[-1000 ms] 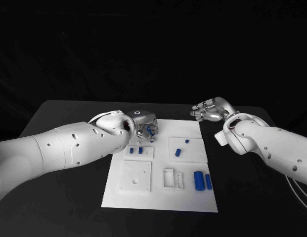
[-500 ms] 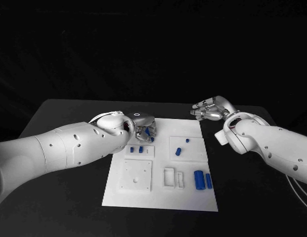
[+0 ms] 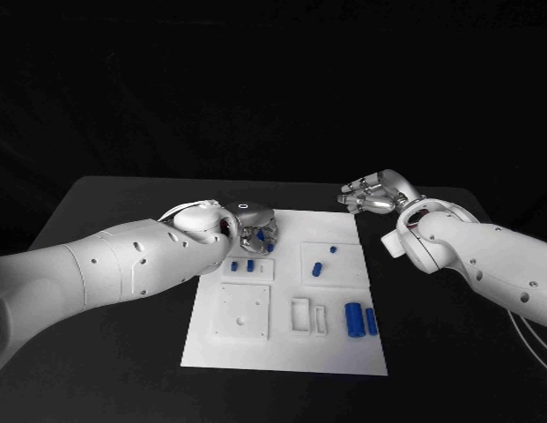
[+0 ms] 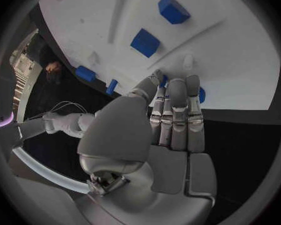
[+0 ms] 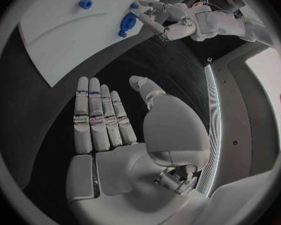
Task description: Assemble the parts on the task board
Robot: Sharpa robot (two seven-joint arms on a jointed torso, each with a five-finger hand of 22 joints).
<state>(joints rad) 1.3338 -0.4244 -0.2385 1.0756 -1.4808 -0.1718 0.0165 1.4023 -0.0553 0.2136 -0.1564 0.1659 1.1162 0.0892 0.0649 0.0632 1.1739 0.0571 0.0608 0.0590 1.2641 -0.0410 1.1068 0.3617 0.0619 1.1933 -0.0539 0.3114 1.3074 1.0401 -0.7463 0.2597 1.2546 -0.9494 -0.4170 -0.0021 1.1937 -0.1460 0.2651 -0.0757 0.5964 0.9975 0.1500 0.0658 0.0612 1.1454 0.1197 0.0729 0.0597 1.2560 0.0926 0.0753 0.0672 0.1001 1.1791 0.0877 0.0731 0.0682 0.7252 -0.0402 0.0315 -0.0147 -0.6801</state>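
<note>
No legible txt, labels, nos. or signs anywhere.

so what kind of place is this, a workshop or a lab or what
Most likely a robotics lab test bench. A black table against a dark backdrop carries only a white task board with small blue parts, worked by two white arms, the left hand over the board, the right hand off it.

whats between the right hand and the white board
Nothing: in the right wrist view only bare black table separates the open right hand from the task board edge.
</note>
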